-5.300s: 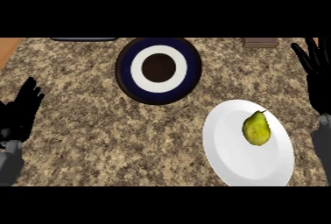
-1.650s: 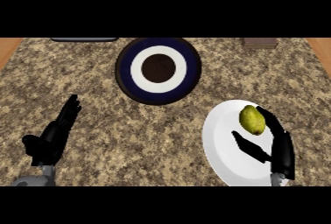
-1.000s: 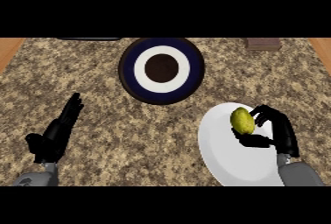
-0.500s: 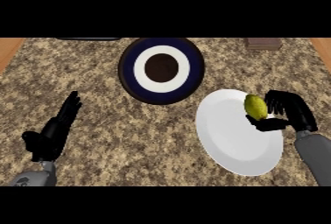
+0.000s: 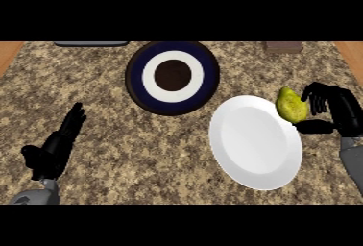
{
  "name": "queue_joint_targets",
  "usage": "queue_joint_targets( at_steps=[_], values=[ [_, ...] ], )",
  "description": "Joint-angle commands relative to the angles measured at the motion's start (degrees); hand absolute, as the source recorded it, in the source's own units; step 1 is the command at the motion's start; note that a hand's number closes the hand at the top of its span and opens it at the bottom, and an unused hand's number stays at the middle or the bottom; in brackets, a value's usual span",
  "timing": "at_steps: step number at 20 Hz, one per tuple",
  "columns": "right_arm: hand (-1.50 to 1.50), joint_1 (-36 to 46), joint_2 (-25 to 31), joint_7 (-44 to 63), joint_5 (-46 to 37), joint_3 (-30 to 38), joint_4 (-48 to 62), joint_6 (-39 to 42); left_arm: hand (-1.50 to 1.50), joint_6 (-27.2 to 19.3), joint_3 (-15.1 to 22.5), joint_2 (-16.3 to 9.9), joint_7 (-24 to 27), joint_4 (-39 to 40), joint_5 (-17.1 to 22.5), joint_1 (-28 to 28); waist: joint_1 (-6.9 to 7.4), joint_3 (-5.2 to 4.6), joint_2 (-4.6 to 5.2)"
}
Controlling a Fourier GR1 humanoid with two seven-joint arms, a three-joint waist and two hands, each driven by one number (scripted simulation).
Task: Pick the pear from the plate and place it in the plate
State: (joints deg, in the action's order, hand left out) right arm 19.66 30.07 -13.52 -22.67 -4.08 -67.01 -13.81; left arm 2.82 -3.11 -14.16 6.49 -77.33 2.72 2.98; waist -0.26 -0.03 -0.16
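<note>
The right hand (image 5: 330, 109) has curled round the pear (image 5: 291, 104) and lifted it off the white plate (image 5: 248, 149), to that plate's right edge. The blue plate (image 5: 139, 84) awaits it. The left hand (image 5: 56, 149) rests open on the counter (image 5: 127, 144).

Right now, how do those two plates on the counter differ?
The white plate is plain and bare; the dark blue plate has a white ring and dark centre. The white plate lies nearer the robot, beside the pear held in the right hand; the blue one lies farther back. Both are round.
</note>
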Motion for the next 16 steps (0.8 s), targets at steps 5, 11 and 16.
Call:
queue_joint_targets(
  at_steps=[5,11,16],
  values=[
    [1.5,0.36,-0.86,9.92,-1.68,1.93,-17.93,-1.03,0.0,0.06,-0.88,0.34,1.9,0.85,-0.88,-0.34,-0.04,-0.01,-0.04],
    [1.5,10.17,-3.82,16.23,-3.02,1.21,-16.46,4.98,0.0,1.26,-2.09,0.17,1.55,2.55,-0.72,1.8,0.57,0.0,0.2],
    [1.5,20.14,-8.17,19.35,-5.06,-0.65,-10.3,7.3,0.0,-0.93,0.13,2.42,-1.29,1.27,-3.03,3.17,1.07,0.02,0.29]
  ],
)
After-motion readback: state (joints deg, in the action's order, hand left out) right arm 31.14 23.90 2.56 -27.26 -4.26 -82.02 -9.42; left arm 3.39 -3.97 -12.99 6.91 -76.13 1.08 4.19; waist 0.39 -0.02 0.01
